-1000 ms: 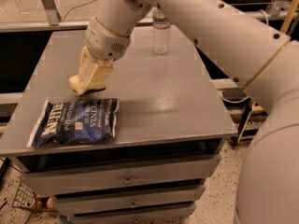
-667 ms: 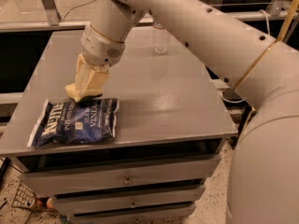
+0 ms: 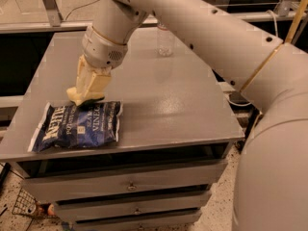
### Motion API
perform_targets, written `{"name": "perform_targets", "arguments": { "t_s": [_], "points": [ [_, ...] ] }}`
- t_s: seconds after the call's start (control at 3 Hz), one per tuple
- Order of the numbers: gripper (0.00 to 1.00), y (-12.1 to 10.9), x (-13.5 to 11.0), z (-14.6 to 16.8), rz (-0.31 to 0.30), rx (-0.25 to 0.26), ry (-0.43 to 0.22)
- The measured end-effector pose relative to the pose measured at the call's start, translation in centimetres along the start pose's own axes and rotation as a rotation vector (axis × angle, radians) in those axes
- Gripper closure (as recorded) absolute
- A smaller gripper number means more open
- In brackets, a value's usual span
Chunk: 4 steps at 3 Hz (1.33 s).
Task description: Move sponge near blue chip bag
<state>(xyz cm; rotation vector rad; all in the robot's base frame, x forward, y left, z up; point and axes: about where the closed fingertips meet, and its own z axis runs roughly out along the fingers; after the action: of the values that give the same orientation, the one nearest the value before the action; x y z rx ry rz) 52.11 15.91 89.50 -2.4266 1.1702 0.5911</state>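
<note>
The blue chip bag (image 3: pixel 77 126) lies flat at the front left of the grey table (image 3: pixel 159 105). My gripper (image 3: pixel 88 94) points down just behind the bag's far edge. Its cream fingers (image 3: pixel 96 81) are opening around the pale yellow sponge (image 3: pixel 75 95), which sticks out at their lower left. The sponge is above the table surface, over the top edge of the bag. I cannot tell whether it touches the bag.
A clear plastic bottle (image 3: pixel 165 42) stands at the back of the table. My big grey arm (image 3: pixel 226 47) spans the right side of the view. Drawers (image 3: pixel 130 184) sit under the tabletop. A metal frame post (image 3: pixel 50 6) stands behind the table at the left.
My gripper has barely moved and is still just above the bag's far edge.
</note>
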Motion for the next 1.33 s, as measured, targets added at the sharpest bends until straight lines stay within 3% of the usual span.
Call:
{"name": "perform_targets", "arguments": {
  "t_s": [0.67, 1.0, 1.33],
  "points": [
    [0.01, -0.2, -0.2, 0.3, -0.003, 0.003, -0.003],
    [0.0, -0.3, -0.2, 0.4, -0.003, 0.003, -0.003],
    [0.0, 2.1, 4.0, -0.5, 0.108, -0.018, 0.071]
  ]
}}
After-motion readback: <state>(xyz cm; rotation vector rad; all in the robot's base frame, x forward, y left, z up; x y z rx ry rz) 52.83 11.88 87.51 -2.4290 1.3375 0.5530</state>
